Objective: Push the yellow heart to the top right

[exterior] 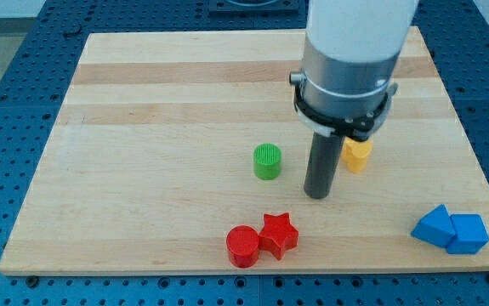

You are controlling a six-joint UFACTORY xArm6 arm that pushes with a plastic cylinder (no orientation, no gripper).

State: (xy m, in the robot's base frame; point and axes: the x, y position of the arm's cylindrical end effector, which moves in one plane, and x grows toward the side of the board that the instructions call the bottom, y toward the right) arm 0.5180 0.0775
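The yellow heart (357, 155) lies right of the board's middle, partly hidden behind the arm's body. My tip (316, 195) rests on the board just left of and below the heart, close to it; I cannot tell whether they touch. A green cylinder (267, 161) stands left of the tip.
A red cylinder (243, 246) and a red star (278, 235) sit together near the view's bottom edge. Two blue blocks (451, 230) lie at the bottom right. The wooden board (142, 102) sits on a blue perforated table. The arm's grey body (350, 59) covers the upper middle right.
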